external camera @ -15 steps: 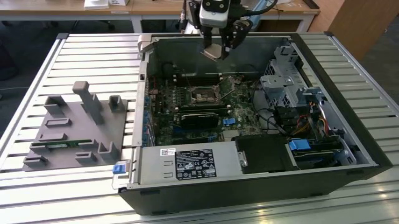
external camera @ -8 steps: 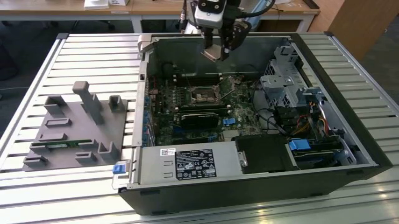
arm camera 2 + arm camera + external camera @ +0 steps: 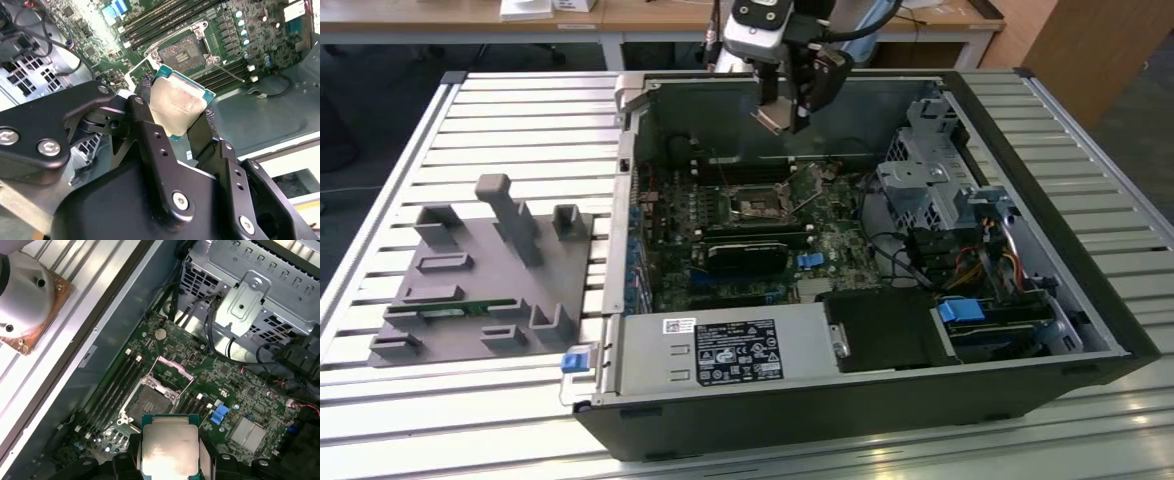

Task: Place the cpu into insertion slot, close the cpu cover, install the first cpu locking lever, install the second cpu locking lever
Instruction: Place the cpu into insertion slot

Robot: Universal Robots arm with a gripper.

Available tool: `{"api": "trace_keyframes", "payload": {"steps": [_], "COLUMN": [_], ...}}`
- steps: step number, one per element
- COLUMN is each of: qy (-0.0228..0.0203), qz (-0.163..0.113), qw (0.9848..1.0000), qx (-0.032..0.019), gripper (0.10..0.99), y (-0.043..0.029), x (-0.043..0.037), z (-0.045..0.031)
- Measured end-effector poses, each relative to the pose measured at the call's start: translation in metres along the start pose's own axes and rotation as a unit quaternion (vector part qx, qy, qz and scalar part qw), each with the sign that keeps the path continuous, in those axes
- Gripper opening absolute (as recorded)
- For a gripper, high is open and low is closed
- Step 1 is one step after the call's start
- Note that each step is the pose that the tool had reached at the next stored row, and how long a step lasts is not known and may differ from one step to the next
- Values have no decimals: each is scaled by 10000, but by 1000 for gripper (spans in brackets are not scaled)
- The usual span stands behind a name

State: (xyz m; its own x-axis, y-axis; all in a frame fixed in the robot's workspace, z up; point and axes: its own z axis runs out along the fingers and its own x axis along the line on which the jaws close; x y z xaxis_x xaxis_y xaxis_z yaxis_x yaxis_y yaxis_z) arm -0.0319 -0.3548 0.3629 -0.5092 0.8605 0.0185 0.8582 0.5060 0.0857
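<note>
Open PC case [image 3: 1107, 300] lying on a slatted desk [image 3: 494, 110]. The tool [image 3: 790, 118] is seen over the case's open side, above the green board [image 3: 227, 385]. Its fingers [image 3: 150, 127] are clamped on the edges of the cpu [image 3: 176, 102], silver top facing the wrist cams. The cpu is held in air, apart from the insertion slot [image 3: 149, 402], which is seen bare. The cpu cover [image 3: 171, 371] is raised open beside the slot.

Open computer case [image 3: 1110, 335] sits on worktop [image 3: 520, 110], holder tray [image 3: 467, 290] beside it on exterior view's left. Inside case: insertion slot [image 3: 757, 207] mid-board, drive cage [image 3: 927, 185] toward exterior view's right. End effector [image 3: 781, 125] hangs over board, cpu [image 3: 177, 102] pinched between its fingers, clear of slot. cpu cover [image 3: 172, 371] tilted up at slot's edge.
</note>
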Motion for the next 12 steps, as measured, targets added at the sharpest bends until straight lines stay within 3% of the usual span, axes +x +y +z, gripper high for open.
{"api": "trace_keyframes", "payload": {"steps": [6, 12], "qy": [-27, -39], "qz": [309, 445], "qw": [9995, 9990], "qx": [-5, -8], "gripper": [541, 541], "y": [-5, -6], "x": [4, 7], "z": [22, 53]}}
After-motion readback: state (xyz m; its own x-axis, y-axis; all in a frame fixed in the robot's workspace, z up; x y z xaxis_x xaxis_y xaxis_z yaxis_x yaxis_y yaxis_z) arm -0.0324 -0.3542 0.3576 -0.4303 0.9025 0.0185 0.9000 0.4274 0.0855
